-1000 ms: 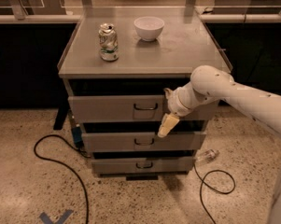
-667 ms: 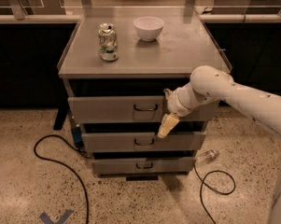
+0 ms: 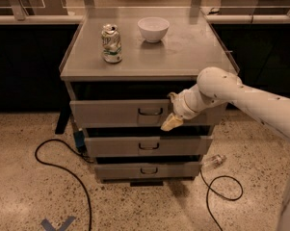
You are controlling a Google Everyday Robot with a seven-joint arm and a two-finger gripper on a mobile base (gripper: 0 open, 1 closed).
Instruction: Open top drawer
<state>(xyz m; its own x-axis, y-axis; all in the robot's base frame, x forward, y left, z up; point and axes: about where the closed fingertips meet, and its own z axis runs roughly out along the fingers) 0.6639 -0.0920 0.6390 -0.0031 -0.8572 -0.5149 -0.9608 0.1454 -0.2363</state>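
We are working on top drawer (image 3: 111,113), just under cabinet top. Gripper (image 3: 172,122) hanging just beside handle (image 3: 150,111), not on it; about half open, closing. We are wanting to hook handle, then pull straight out, slowly.

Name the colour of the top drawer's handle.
The handle is dark, seen in the camera view; the gripper hangs beside it.

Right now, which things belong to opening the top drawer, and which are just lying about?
Job: wide grey metal top drawer, its dark loop handle; the gripper, at the drawer front beside that handle.
Lying about: dented metal can and white round bowl on the grey cabinet top; black floor cable.
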